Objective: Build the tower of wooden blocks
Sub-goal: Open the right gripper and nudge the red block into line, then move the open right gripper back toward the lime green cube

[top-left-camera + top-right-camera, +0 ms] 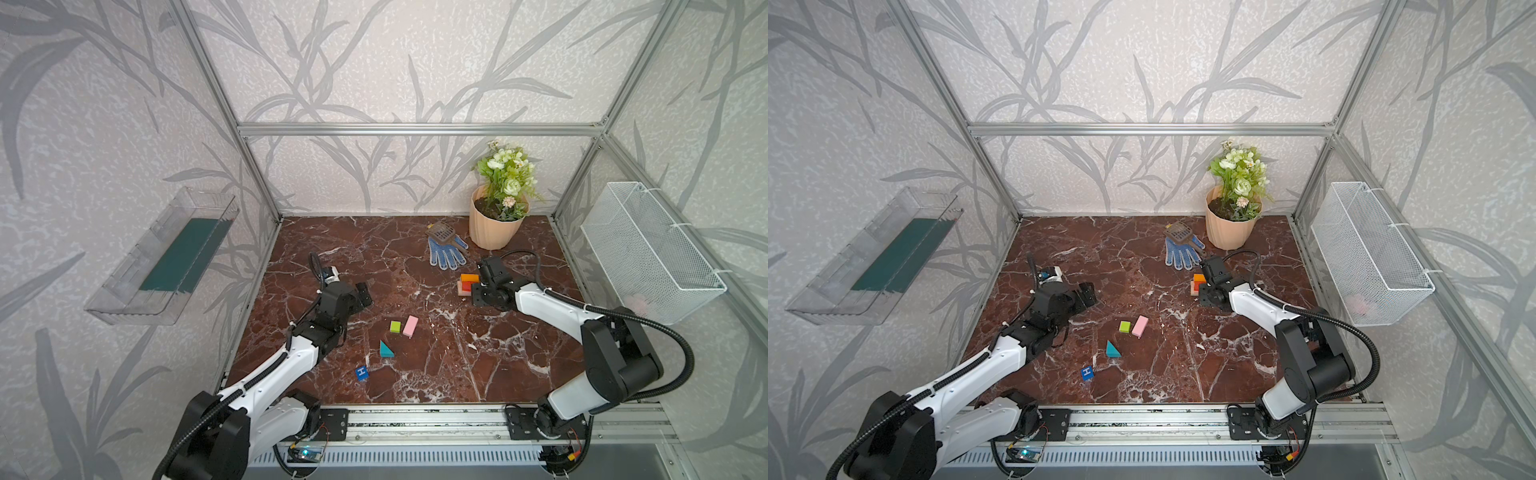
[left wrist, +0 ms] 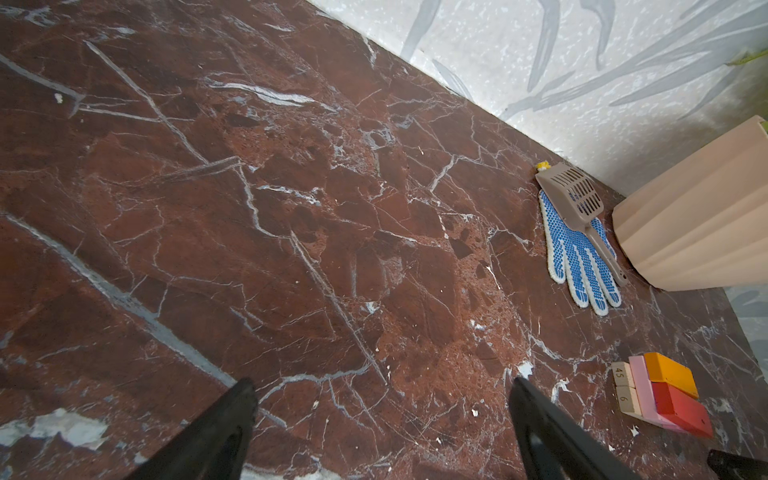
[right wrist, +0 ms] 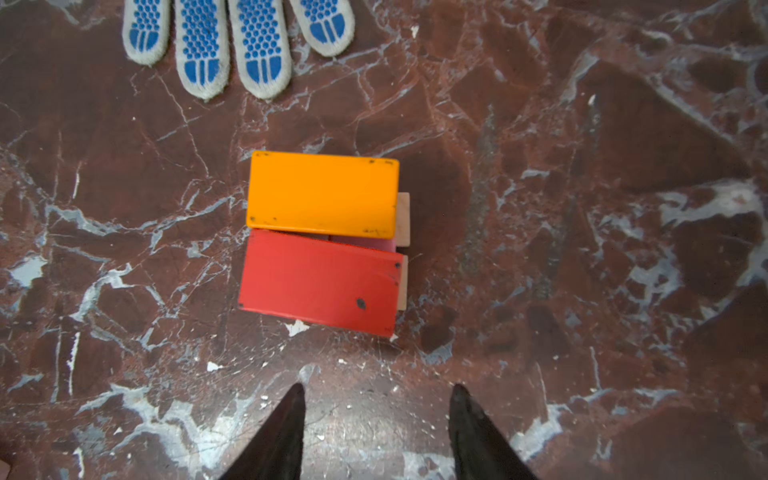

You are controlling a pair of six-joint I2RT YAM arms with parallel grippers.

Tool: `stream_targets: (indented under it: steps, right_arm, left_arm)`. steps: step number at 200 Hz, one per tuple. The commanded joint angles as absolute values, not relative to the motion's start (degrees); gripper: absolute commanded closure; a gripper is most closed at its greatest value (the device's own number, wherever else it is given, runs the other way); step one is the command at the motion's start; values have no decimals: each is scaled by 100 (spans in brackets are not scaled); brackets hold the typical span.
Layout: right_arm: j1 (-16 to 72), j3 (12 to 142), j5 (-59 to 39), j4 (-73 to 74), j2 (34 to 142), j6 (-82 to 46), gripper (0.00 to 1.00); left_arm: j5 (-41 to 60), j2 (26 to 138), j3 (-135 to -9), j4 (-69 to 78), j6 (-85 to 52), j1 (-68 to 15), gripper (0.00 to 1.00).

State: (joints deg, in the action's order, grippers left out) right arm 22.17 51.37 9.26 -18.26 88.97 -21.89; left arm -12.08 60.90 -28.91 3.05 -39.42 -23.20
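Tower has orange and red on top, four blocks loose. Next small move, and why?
Probably close the right gripper to straighten the red block on the tower: it sits skewed beside the orange one, and the empty right gripper hovers by the tower.

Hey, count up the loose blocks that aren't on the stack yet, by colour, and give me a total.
Lime cube: 1
Pink block: 1
Teal wedge: 1
Blue H cube: 1
Total: 4
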Motion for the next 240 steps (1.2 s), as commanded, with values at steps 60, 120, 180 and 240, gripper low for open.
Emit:
stream_targets:
  steps: [60, 120, 180, 240]
  right_arm:
    - [1826, 5225, 747, -1895, 8987, -2391, 51]
    - [1784, 5479, 721, -2026, 9271, -2391, 54]
    - [1758, 5607, 726, -2088, 9404, -2399, 55]
    - [1748, 5565, 635, -2046, 9372, -2357, 56]
  left_arm:
    - [-1257, 6091, -3043, 202, -3902, -2329, 4]
    - [-1254, 6108, -3050, 207, -3907, -2329, 4]
    - [-1253, 6117, -3056, 196, -3902, -2327, 4]
    - [-1268, 6113, -3059, 195, -3902, -2329, 4]
